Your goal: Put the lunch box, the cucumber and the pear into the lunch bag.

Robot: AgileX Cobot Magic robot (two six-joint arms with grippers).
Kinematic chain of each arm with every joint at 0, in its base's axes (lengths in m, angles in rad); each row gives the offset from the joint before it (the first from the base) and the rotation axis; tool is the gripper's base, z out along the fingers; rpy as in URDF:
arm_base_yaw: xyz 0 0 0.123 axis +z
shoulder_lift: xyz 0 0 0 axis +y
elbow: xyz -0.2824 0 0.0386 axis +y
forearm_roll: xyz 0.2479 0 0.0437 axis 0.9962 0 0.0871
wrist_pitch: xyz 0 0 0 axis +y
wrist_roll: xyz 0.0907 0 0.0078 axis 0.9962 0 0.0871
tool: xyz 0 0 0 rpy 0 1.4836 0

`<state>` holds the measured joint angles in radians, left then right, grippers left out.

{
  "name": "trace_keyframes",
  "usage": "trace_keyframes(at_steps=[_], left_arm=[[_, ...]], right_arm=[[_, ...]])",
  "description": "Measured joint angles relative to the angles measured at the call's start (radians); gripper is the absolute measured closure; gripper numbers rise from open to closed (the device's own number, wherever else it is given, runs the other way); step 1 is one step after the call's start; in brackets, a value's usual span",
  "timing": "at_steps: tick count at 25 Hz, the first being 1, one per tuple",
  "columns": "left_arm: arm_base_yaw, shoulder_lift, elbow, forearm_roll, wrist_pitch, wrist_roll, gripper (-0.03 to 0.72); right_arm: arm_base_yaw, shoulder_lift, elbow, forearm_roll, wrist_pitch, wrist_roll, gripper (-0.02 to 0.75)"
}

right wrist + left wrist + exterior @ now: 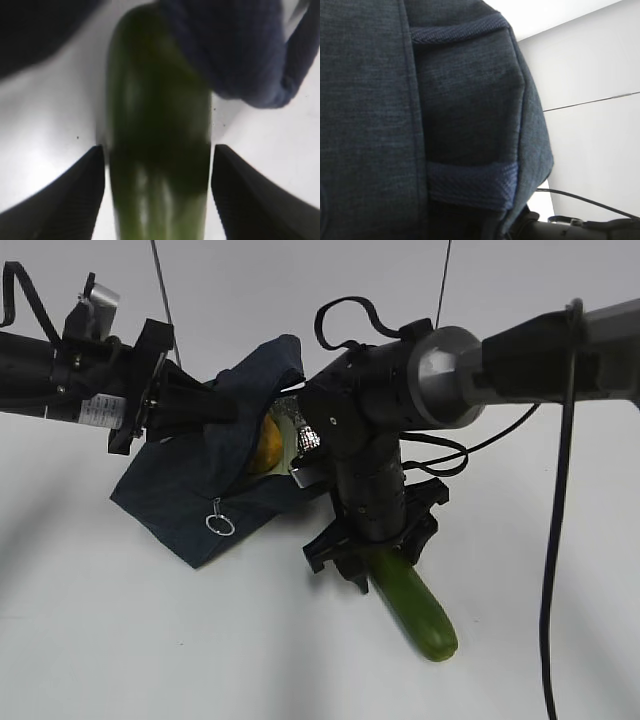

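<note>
Cucumber [157, 150] lying on the white table [120, 640], right gripper [157, 195] jaws open astride it, exterior view alone showing pear [266, 445] inside lunch bag [200, 505], left gripper [215, 405] against the bag, its jaws' state unclear, left wrist view mostly navy fabric.

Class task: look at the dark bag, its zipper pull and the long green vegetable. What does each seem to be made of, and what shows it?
The dark navy fabric lunch bag: woven cloth, matte, visible weave. The small ring-shaped zipper pull: probably metal, thin and silvery. The long dark green cucumber: smooth, glossy skin with highlights; real or plastic cannot be told.
</note>
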<state>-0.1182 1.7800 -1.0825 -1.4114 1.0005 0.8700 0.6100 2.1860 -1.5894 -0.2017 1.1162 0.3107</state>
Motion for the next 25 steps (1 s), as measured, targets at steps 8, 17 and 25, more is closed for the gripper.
trace_keyframes(at_steps=[8,17,25], left_arm=[[0.0,0.0,0.0,0.0,-0.003,0.0,0.686],[0.0,0.0,0.0,0.0,-0.005,0.0,0.686],[0.0,0.0,0.0,-0.005,-0.008,0.0,0.686]], right_arm=[[0.0,0.006,0.0,0.006,-0.003,-0.005,0.332],[0.0,-0.015,0.0,0.02,0.032,-0.028,0.346],[0.0,-0.121,0.0,0.124,0.08,-0.117,0.346]])
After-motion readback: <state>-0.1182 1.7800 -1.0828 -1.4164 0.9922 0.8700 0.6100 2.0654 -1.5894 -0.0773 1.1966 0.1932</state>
